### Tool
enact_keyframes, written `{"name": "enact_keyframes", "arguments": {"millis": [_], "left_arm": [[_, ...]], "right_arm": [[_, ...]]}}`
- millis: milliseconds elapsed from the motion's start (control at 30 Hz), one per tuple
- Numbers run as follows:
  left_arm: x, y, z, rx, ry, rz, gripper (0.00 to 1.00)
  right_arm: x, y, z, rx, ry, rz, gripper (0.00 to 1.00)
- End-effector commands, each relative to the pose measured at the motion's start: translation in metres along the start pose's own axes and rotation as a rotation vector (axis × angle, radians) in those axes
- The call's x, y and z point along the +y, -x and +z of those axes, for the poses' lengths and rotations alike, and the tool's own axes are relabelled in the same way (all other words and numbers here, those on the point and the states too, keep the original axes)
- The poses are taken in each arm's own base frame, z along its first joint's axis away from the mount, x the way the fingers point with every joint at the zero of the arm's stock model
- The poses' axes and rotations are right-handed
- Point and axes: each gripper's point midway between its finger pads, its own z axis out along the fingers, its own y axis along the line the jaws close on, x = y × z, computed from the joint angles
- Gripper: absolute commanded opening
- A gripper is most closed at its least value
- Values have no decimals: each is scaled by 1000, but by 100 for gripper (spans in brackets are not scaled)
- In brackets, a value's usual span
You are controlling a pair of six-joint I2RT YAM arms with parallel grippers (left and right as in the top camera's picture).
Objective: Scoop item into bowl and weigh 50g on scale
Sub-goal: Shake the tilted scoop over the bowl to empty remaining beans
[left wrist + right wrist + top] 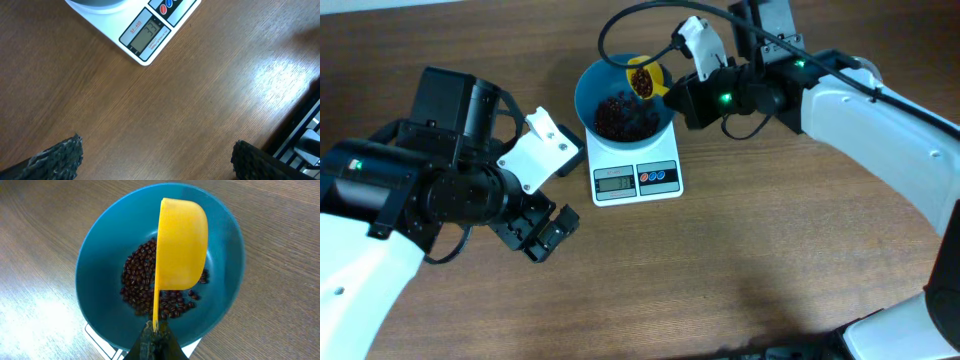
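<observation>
The blue bowl (595,88) stands on the white scale (636,179) and holds a heap of dark reddish-brown beans (620,117). My right gripper (682,92) is shut on the handle of a yellow scoop (645,78), held tilted over the bowl with some beans in it. In the right wrist view the scoop (181,245) hangs over the bowl (100,275) and the beans (140,282), its handle between my fingers (156,330). My left gripper (542,232) is open and empty, high over the table left of the scale. The left wrist view shows the scale's display (147,36) ahead of my open fingers (157,157).
The scale has a red and a blue button (658,176) beside its display. The wooden table (740,260) extends to the right and front. A black cable (630,15) loops above the bowl. A dark slatted edge (305,135) shows at the table's side.
</observation>
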Motion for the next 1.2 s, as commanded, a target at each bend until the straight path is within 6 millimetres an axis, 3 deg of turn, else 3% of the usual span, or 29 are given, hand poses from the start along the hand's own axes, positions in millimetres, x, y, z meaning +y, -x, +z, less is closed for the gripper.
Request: {"name": "enact_keyframes", "arguments": {"millis": [0,367,433,700,767,833,900,967,1167], "left_arm": [[0,0,1,2,1,14,99],[0,0,1,2,1,14,99],[0,0,1,2,1,14,99],[0,0,1,2,2,14,99],[0,0,1,2,1,14,99],[0,0,1,2,1,14,99],[0,0,1,2,1,14,99],[0,0,1,2,2,14,99],[0,0,1,2,1,14,99]], "right_arm": [[12,21,-12,-54,-12,-44,4],[22,13,-8,-3,-78,-71,4],[26,21,-14,-23,-71,-80,4],[26,16,-10,-8,-53,-70,4],[30,25,-17,-29,-52,-80,4],[25,17,-11,-2,-62,-65,4],[28,28,-23,-29,-79,-78,4],[23,12,-14,28,-83,-55,4],[22,17,-20,24,-104,-61,4]]}}
